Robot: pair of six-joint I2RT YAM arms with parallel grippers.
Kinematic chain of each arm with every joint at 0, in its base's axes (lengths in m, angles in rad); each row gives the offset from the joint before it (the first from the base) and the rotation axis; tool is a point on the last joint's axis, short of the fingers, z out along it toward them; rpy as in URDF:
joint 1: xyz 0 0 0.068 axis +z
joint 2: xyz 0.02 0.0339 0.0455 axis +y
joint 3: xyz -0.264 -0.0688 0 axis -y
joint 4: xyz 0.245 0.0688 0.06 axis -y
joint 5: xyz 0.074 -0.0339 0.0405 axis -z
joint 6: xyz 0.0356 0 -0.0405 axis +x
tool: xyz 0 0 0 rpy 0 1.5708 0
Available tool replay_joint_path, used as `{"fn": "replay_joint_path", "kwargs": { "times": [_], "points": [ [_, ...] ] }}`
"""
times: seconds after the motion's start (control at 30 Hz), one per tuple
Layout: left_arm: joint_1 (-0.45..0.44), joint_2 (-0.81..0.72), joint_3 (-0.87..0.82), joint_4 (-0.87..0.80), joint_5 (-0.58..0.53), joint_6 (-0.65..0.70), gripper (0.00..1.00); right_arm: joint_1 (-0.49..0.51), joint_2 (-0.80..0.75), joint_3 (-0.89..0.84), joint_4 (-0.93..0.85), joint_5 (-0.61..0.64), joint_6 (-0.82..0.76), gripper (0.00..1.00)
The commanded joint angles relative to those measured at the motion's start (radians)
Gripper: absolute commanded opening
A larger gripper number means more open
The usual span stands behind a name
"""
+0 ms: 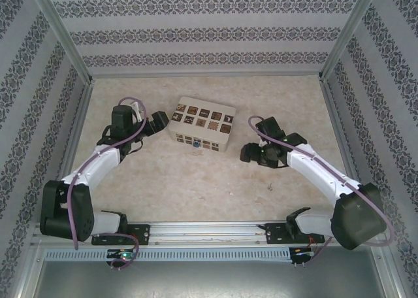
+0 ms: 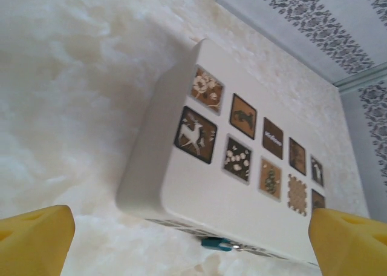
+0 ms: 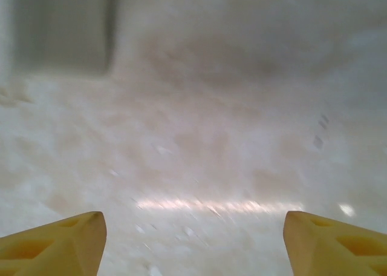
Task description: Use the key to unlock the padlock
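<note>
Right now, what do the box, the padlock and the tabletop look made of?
The box: cream, smooth and matte with rounded corners; painted wood or plastic, unclear which. The padlock: blue body, probably painted metal, too small to be sure. The tabletop: pale, mottled stone-like pattern with a faint sheen; possibly laminate.

Cream rectangular box (image 2: 193, 197) w/ dark-brown square pics; tiny blue-bodied padlock (image 2: 214, 244); beige marbled tabletop (image 2: 72, 94); pale walls (image 2: 314, 16) w/ dark floral bands.

box (image 2: 199, 203): smooth, matt | table (image 1: 196, 180): stone-like, slight sheen | padlock (image 2: 216, 244): possibly painted metal
</note>
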Motion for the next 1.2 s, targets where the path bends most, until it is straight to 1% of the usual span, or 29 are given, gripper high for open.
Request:
{"fn": "replay_joint_path", "kwargs": {
  "times": [0.0, 0.1, 0.27, 0.4, 0.53, 0.63, 0.8, 1.17],
  "points": [
    [0.005, -0.033, -0.037, -0.004, -0.091, 0.058, 0.99, -0.016, -0.012, -0.026, -0.189, 0.039, 0.01, 0.73],
    [0.007, -0.036, -0.058, 0.015, -0.124, 0.057, 0.99, -0.016, 0.003, -0.04, -0.228, 0.069, 0.008, 0.69],
    [0.01, -0.019, -0.078, 0.045, -0.128, 0.043, 0.99, -0.021, 0.028, -0.09, -0.251, 0.096, 0.021, 0.62],
    [0.013, -0.002, -0.094, 0.067, -0.119, 0.035, 0.99, -0.038, 0.042, -0.137, -0.23, 0.092, 0.035, 0.55],
    [0.014, 0.006, -0.104, 0.078, -0.113, 0.022, 0.99, -0.063, 0.07, -0.144, -0.211, 0.085, 0.035, 0.48],
    [0.016, 0.0, -0.108, 0.077, -0.114, 0.02, 0.99, -0.086, 0.087, -0.152, -0.19, 0.075, 0.035, 0.45],
    [0.027, -0.012, -0.113, 0.072, -0.122, 0.025, 0.99, -0.117, 0.108, -0.174, -0.151, 0.071, 0.039, 0.37],
    [0.04, -0.01, -0.097, 0.058, -0.11, 0.031, 0.99, -0.123, 0.141, -0.184, -0.118, 0.033, 0.033, 0.3]
  ]
}}
